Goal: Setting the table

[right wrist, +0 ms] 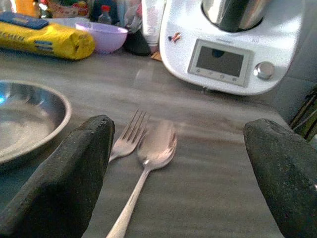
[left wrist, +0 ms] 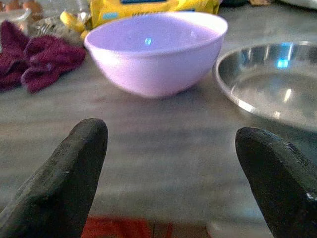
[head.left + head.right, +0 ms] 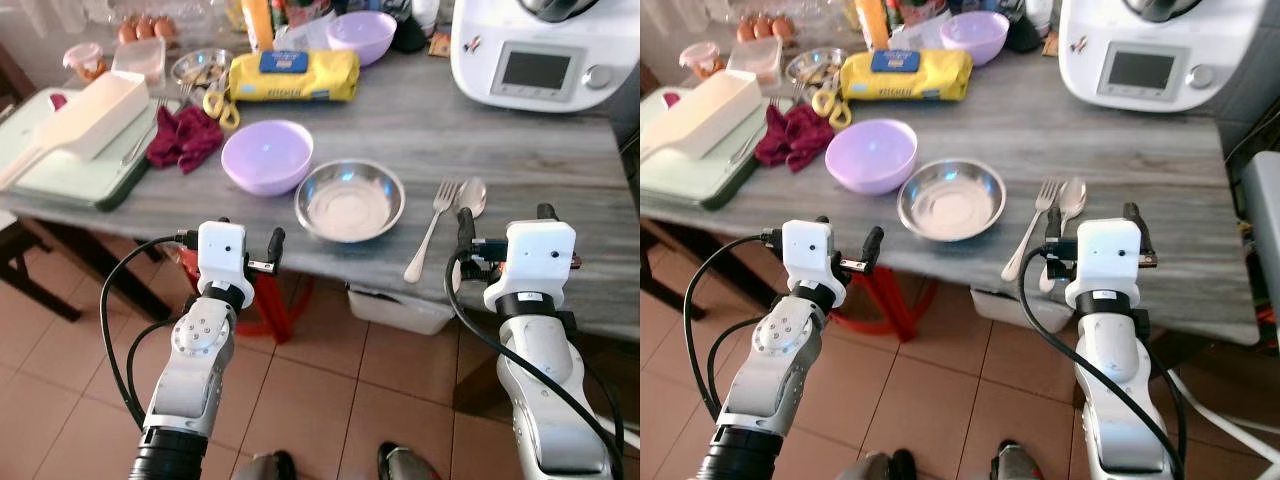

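You're looking down at the grey counter [image 3: 480, 130] w/ both arms raised at its near edge. Left gripper [image 3: 247, 243] is hovering lower left of centre, jaws spread wide & gripping nothing, aimed at the near lilac bowl [image 3: 267, 155] sitting centre-left. Just beside it, to the right, the steel bowl [image 3: 349, 200] is sitting mid-frame near the counter edge, touching the lilac one. Right gripper [image 3: 503, 228] is hovering lower right, jaws also released & empty, lined up w/ the fork [image 3: 433, 228] & spoon [image 3: 470, 198], which are lying side by side right of the steel bowl, spoon bowl next to the fork's tines. Upper right, the white kitchen machine [image 3: 540, 50] is standing at the back. Upper centre you're seeing a yellow packet [image 3: 293, 76] & a second lilac bowl [image 3: 361, 36] behind it. Dark red cloth [image 3: 184, 135] is lying left of the near bowl, beside a green tray [image 3: 70, 175] at the left edge.
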